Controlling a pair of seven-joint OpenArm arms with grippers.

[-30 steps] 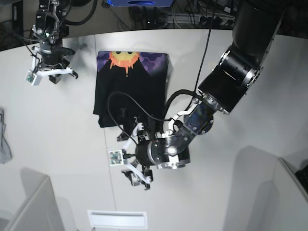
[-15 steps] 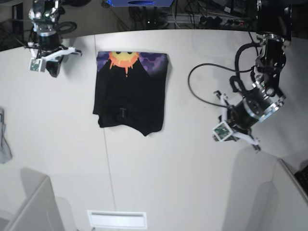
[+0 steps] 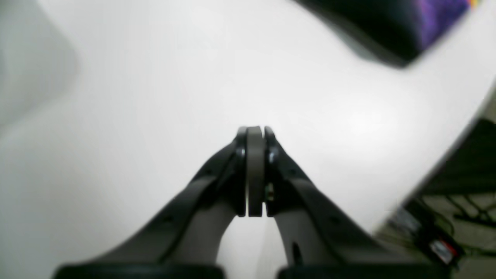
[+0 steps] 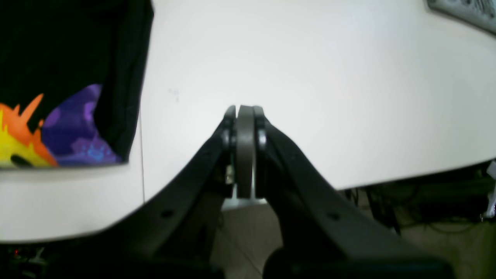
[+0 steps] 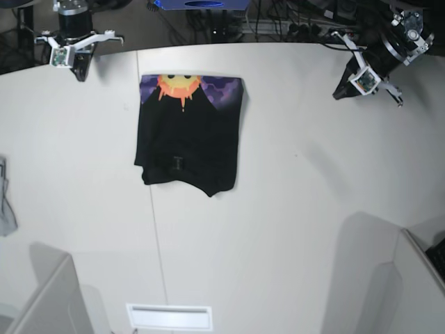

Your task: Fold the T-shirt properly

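Observation:
The T-shirt (image 5: 188, 139) lies folded into a black rectangle at the table's middle back, with a strip of orange sun on purple along its far edge. Its printed corner shows in the right wrist view (image 4: 73, 128), and a blurred dark corner shows in the left wrist view (image 3: 379, 31). My left gripper (image 5: 339, 92) hangs shut and empty at the table's back right, well away from the cloth. My right gripper (image 5: 81, 71) is shut and empty at the back left corner. The pads press together in both wrist views (image 3: 254, 131) (image 4: 245, 109).
A small grey cloth scrap (image 5: 5, 202) lies at the table's left edge. A thin seam (image 5: 154, 229) runs front to back across the white table. Grey partitions (image 5: 42, 292) (image 5: 375, 278) stand at the front, with a white slotted plate (image 5: 169, 316) between them. Cables lie behind the back edge.
The left arm has swung from the shirt's near edge up to the back right corner, its jaws closing on nothing. The right arm has drawn back towards the rear left. The shirt has stayed put.

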